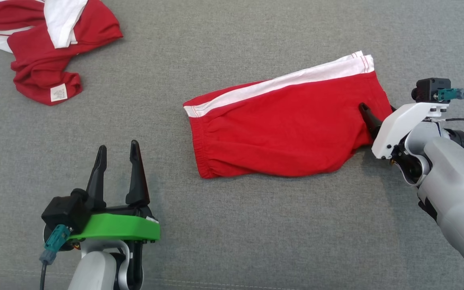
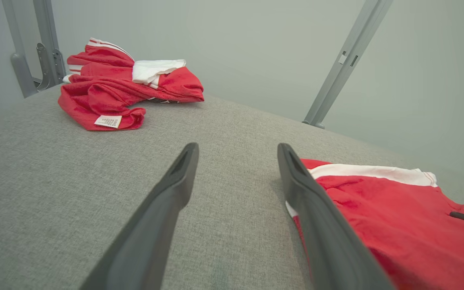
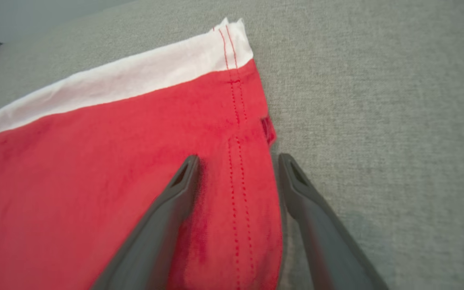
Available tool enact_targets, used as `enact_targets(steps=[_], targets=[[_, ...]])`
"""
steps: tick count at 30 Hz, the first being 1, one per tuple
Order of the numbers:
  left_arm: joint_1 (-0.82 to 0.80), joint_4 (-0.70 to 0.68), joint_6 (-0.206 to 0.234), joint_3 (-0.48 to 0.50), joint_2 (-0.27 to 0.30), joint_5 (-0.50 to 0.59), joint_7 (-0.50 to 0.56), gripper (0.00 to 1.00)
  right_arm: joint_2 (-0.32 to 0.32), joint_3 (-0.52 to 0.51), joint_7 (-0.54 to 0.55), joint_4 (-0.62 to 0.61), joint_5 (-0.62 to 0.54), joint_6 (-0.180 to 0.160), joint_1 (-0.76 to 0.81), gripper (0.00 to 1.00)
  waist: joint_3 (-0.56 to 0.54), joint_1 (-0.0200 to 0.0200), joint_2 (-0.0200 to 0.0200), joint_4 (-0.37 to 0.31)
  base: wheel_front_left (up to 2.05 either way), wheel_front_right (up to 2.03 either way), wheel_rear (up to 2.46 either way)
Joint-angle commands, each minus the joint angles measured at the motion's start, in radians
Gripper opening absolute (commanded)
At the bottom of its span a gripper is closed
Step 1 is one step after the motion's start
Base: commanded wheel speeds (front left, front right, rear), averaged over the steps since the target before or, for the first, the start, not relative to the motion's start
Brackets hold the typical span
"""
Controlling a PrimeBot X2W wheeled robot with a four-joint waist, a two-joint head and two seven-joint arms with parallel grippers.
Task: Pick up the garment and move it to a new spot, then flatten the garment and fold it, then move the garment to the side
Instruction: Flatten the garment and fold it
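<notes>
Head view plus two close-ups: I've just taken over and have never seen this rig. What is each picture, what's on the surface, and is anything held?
This is a two-armed robot. The wide picture looks down from its head. The other two look along each gripper's dark fingers from cameras on the wrists. On the grey fabric surface lie red shorts with a white stripe, laid flat, and at the far left a crumpled red-and-white garment. The left gripper is open above bare surface. The right gripper is open at the shorts' hemmed end, with one finger over the cloth and the other over the surface beside it. Nothing is held.
</notes>
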Motion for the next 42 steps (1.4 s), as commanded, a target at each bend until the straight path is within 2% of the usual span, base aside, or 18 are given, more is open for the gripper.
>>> enact_targets(steps=[1,4,5,6,8,9,20,33,42], targets=[[0.013,-0.004,-0.005,0.004,-0.001,0.004,0.001,1.00,0.000,0.001,0.013,0.013,0.012,-0.002,0.011,1.00,-0.003,0.0000,0.0061,0.007,0.00,0.00,0.00],[0.019,-0.007,-0.007,0.011,-0.002,0.004,0.001,1.00,0.019,0.007,0.046,0.042,0.026,-0.002,0.009,1.00,-0.005,0.0000,0.0061,0.017,0.00,0.00,0.00],[0.020,-0.007,-0.008,0.014,-0.003,0.004,0.001,1.00,0.024,0.009,0.050,0.046,0.030,-0.001,0.008,0.70,-0.006,0.0000,0.0061,0.019,0.00,0.00,0.00],[0.021,-0.008,-0.008,0.016,-0.003,0.004,0.001,1.00,0.028,0.011,0.055,0.050,0.034,-0.001,0.006,0.47,-0.007,0.0000,0.0061,0.020,0.00,0.00,0.00],[0.026,-0.008,-0.010,0.021,-0.004,0.006,0.001,1.00,0.035,0.014,0.056,0.055,0.041,-0.001,0.004,0.32,-0.008,0.0000,0.0061,0.021,0.00,0.00,0.00],[0.027,-0.008,-0.011,0.026,-0.004,0.006,0.001,1.00,0.036,0.017,0.051,0.059,0.046,-0.001,0.000,0.00,-0.009,0.0000,0.0061,0.020,0.00,0.00,0.00],[0.044,-0.013,-0.016,0.045,-0.005,0.020,0.001,1.00,0.011,0.002,-0.033,0.000,0.110,-0.001,0.024,0.00,-0.032,0.0000,0.0061,-0.023,0.00,0.00,0.00],[0.080,-0.042,-0.031,0.040,-0.004,0.056,0.001,1.00,-0.086,-0.016,-0.090,-0.128,0.220,-0.001,0.167,0.00,-0.075,0.0000,0.0061,-0.143,0.00,0.00,0.00],[0.084,-0.034,-0.041,0.031,-0.004,0.074,0.001,1.00,-0.090,-0.021,-0.126,-0.140,0.257,-0.001,0.215,0.00,-0.089,0.0000,0.0061,-0.186,0.00,0.00,0.00]])
